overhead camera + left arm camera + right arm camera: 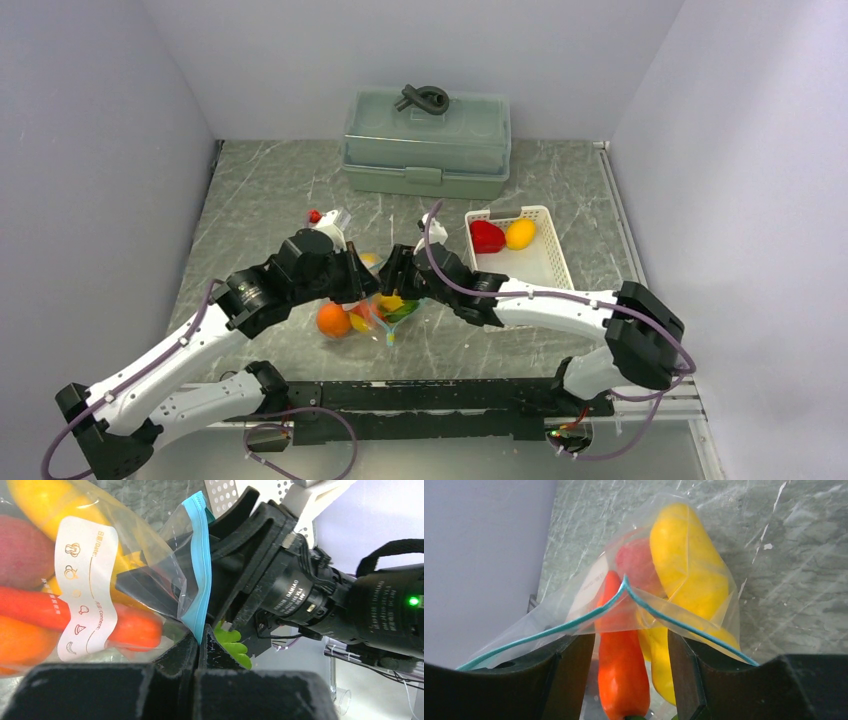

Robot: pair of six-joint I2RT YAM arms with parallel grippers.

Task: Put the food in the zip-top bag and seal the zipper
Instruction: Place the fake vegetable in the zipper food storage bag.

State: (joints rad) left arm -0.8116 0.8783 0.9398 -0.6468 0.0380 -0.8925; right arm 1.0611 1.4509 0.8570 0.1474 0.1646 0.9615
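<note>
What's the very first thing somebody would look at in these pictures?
Probably the clear zip-top bag in the middle of the table, stuffed with bright yellow, orange and red toy food, its teal zipper pinched by the left end effector. Next, the white basket to its right, holding a red piece and a yellow one.

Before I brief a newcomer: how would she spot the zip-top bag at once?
From the grey-green lidded box at the back, come forward to the table's middle, left of the white basket. The zip-top bag sits between the left gripper and right gripper. It alone is clear, with a teal-blue strip along its mouth and yellow and orange food inside.
</note>
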